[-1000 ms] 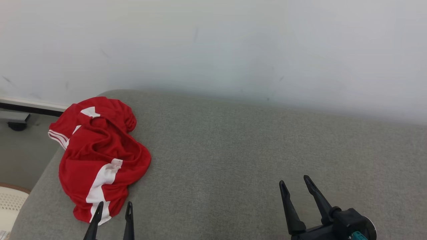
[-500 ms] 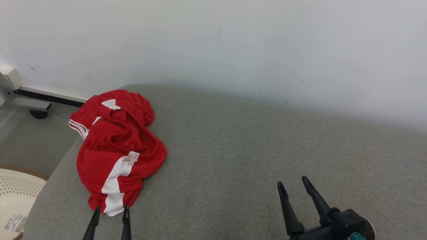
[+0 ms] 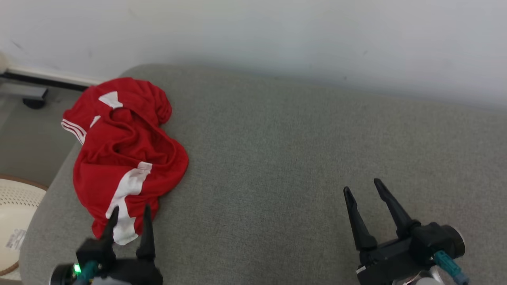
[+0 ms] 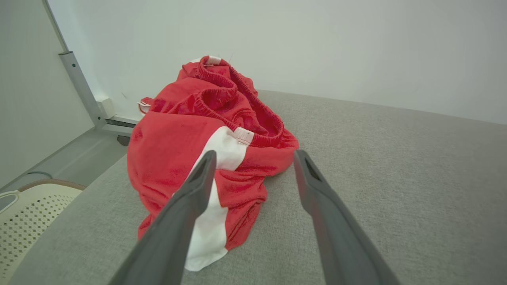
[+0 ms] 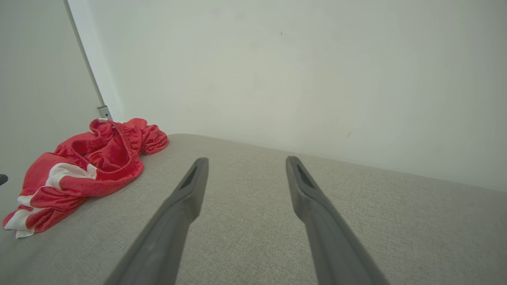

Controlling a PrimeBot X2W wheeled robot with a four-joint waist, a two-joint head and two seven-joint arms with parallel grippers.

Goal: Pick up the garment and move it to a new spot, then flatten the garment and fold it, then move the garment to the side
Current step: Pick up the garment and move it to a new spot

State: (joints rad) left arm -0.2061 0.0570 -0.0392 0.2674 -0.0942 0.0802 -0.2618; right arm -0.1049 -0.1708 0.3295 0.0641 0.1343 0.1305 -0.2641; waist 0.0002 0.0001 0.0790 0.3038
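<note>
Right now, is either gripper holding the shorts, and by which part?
Nothing is held: the left gripper is open near the shorts, the right gripper open.

The crumpled red fabric garment with white stripes point(image 3: 119, 154) lies on the broad grey woven-fabric cushion point(image 3: 277, 158), directly ahead of the left gripper point(image 3: 130, 209). In the head view the gripper's fingertips overlap the garment's near hem. The right gripper point(image 3: 362, 185) is over bare cushion, with the garment well apart on its left. The plain pale wall point(image 3: 277, 31) stands beyond both grippers, behind the cushion. The round white perforated plastic basket point(image 3: 16, 206) sits left of the left gripper, below the cushion's edge.
</note>
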